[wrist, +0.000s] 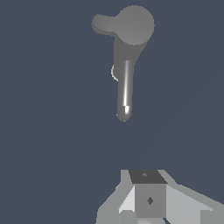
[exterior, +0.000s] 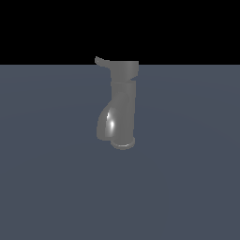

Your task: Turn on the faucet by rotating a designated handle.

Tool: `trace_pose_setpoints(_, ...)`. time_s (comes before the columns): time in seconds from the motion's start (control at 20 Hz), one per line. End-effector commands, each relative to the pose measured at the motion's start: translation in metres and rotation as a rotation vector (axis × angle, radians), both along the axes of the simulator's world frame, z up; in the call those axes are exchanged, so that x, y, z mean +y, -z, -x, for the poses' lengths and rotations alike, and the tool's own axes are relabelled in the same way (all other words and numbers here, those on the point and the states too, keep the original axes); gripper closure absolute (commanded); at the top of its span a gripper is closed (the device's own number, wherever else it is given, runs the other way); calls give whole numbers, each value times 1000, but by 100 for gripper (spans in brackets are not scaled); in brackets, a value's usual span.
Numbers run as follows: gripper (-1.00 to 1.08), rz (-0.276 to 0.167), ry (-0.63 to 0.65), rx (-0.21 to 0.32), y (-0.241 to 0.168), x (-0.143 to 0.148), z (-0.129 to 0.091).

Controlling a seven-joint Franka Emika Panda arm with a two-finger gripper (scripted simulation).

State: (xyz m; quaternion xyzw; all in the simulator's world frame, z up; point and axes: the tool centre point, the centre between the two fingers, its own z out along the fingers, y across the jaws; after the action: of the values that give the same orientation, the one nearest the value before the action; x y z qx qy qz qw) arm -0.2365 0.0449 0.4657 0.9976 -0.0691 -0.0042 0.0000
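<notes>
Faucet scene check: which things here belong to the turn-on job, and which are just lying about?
Belongs to the job:
- dark grey glossy metal faucet, upright on its round base ring
- short thin grey lever handle, sticking sideways from the top cap
- grey gripper, apart from the faucet, only partly in view

Just lying about:
- nothing but the flat blue-grey floor
</notes>
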Motion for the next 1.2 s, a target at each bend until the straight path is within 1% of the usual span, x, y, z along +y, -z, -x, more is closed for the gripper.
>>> trace_pose_setpoints(0.0, 108, 0, 53, 0, 6, 8, -7)
trace_pose_setpoints(0.6, 108, -2, 329, 0, 35, 41, -49)
trace_pose_setpoints(1.15, 108, -4, 584, 0, 62, 60, -95)
